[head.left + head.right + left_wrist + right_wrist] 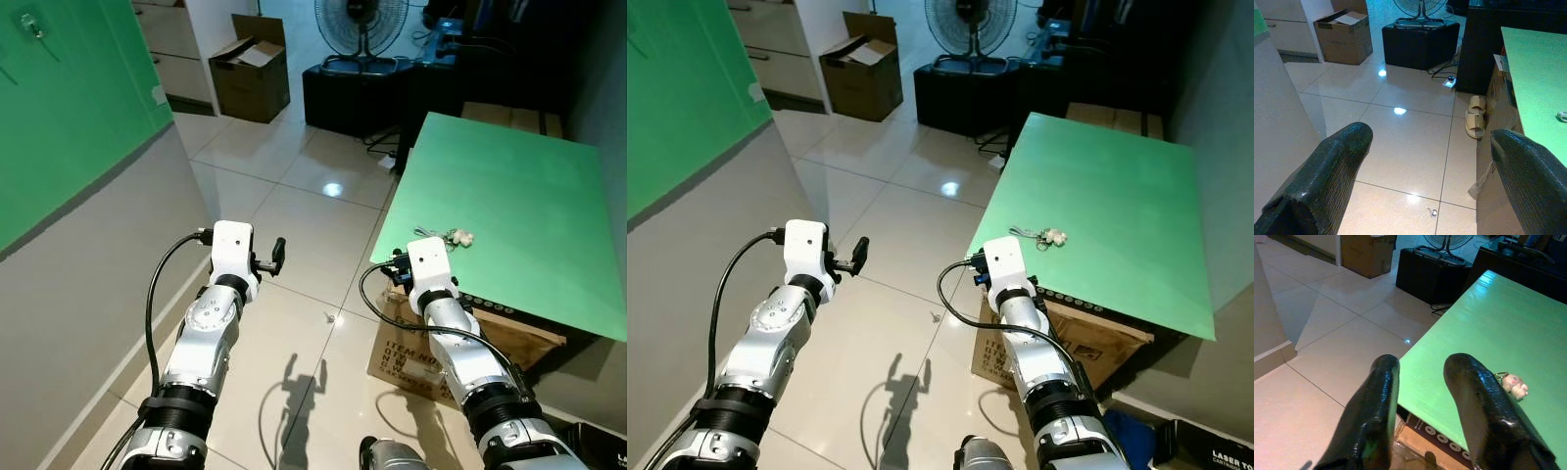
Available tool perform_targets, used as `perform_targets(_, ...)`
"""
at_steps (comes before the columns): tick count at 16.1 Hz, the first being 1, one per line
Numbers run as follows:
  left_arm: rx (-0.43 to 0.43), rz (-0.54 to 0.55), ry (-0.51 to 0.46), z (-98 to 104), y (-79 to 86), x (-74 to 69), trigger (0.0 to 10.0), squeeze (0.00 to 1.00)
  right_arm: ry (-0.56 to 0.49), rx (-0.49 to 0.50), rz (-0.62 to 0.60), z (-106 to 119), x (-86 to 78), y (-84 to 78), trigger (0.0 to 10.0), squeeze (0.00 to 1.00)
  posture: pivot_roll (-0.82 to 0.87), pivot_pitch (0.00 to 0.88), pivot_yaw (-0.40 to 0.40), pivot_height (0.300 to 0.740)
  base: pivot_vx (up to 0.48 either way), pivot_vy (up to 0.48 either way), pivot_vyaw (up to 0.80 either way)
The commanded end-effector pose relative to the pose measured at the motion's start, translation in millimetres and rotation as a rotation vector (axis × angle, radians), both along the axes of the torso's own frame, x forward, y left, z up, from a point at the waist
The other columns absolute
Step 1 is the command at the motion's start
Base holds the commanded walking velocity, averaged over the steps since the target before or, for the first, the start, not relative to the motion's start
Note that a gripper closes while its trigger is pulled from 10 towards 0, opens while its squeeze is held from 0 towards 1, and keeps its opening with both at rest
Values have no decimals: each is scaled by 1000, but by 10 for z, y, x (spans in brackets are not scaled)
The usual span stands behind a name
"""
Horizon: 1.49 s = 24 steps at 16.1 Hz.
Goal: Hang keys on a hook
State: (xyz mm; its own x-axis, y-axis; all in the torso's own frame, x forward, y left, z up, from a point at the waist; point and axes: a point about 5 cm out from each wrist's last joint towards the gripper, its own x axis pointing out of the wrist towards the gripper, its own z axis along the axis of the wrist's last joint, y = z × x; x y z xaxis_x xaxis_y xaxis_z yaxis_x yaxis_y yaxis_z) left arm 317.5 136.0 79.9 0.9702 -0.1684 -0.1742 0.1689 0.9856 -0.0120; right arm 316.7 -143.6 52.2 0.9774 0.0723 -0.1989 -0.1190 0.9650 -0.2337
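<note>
Cardboard box (pixel 250 70) stands open; keys (pixel 446 236) lie on green table (pixel 529 196).

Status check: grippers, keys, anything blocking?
Left gripper open over floor. Right gripper open at green table edge, empty. Keys on table ahead, untouched. Path clear.

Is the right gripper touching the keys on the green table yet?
Apart. In the right wrist view, the keys show just beside the outer edge of the right finger, but the right gripper is still well above the table.

Both silver arms reach forward, the left tool (pixel 1425 176) spread wide, the right tool (pixel 1422 396) slightly parted.
</note>
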Motion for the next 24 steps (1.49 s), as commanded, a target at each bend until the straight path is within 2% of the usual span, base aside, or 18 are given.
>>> perform_targets(1,15,0,-8,9,0,-1,10000,0,-10,10,6,31,6,15,10000,1000,-194,0,82,740,0,0,0)
perform_targets(6,21,-17,-7,10,-10,2,10000,0,6,-12,-23,17,-2,-26,10000,1000,-201,0,92,740,0,0,0)
perform_targets(7,19,-20,-7,13,-14,4,10000,0,10,-13,-34,11,0,-44,10000,0,-203,0,94,740,0,0,0)
perform_targets(10,20,-25,-7,14,-23,2,10000,0,30,23,-35,-11,-13,-49,10000,0,-205,0,96,740,0,0,-729)
perform_targets(13,21,-34,-3,7,-30,-2,10000,0,25,17,-24,-16,-30,-27,10000,0,-207,0,98,740,0,0,-719)
perform_targets(16,39,-41,-7,10,-22,7,10000,0,2,-8,-9,13,-24,-7,10000,0,-207,0,100,740,0,0,0)
perform_targets(24,57,-76,-11,-2,-65,-7,10000,0,5,-10,17,0,-45,17,10000,0,-216,0,102,740,464,0,0)
